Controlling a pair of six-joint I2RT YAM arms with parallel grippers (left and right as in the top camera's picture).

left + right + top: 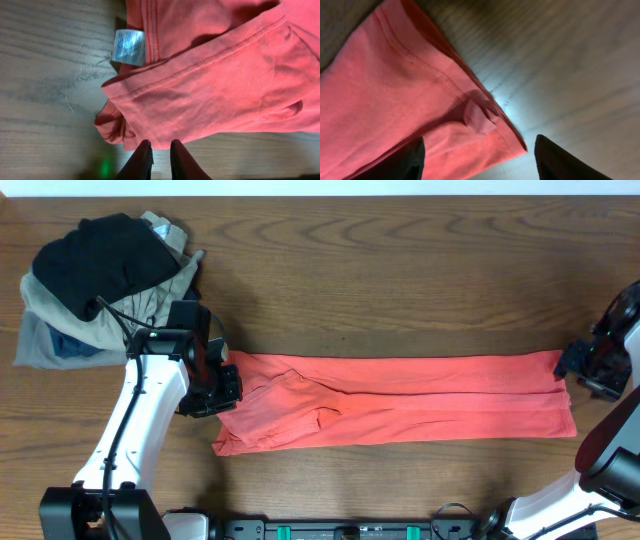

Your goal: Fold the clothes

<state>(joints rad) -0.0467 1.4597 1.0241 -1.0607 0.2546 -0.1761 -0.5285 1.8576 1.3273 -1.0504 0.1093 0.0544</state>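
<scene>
The T-shirt is laid as a long strip across the middle of the table, running from left to right. A pile of other clothes is heaped at the far left corner, behind the strip's left end. The left gripper is placed at that end, where the neck tag is found at the cloth's edge. The right gripper is set over the right end's corner.

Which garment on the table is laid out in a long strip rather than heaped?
The red-orange T-shirt, folded into one long flat band; the black garment and khaki clothes sit bunched together in a pile.
</scene>
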